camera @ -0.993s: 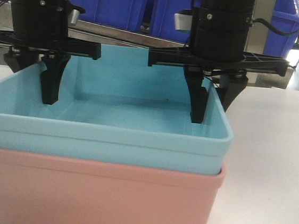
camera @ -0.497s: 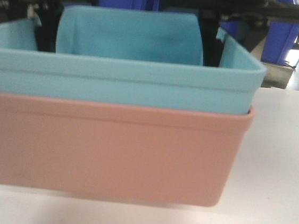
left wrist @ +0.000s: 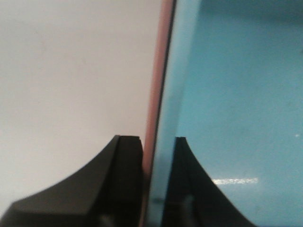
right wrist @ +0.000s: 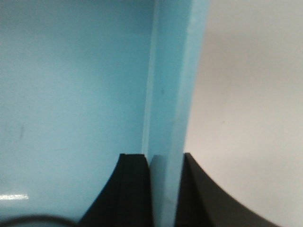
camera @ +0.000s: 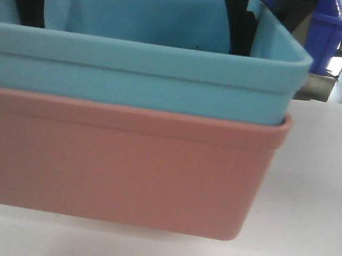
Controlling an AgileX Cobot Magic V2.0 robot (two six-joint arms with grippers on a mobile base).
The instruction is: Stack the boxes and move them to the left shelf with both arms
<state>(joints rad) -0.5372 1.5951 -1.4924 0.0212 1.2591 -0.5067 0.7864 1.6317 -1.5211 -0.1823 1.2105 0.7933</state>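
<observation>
The light blue box [camera: 134, 69] sits nested inside the salmon pink box [camera: 118, 165], and the pair fills the front view, hanging just above the white table [camera: 318, 180]. My left gripper [left wrist: 158, 142] is shut on the stack's left wall, with the pink rim [left wrist: 154, 85] and the blue wall [left wrist: 182, 71] between its fingers. My right gripper [right wrist: 163, 158] is shut on the blue box's right wall [right wrist: 173, 71]. Dark fingers [camera: 240, 22] reach down inside the blue box. The left shelf is out of view.
Dark blue crates [camera: 327, 37] stand behind the table at the back right. Bare white tabletop [left wrist: 71, 71] lies left of the stack and more tabletop [right wrist: 246, 94] lies to its right.
The stacked boxes have risen off the table and come nearer the front camera. The arms' bodies have gone out of the top of the frame.
</observation>
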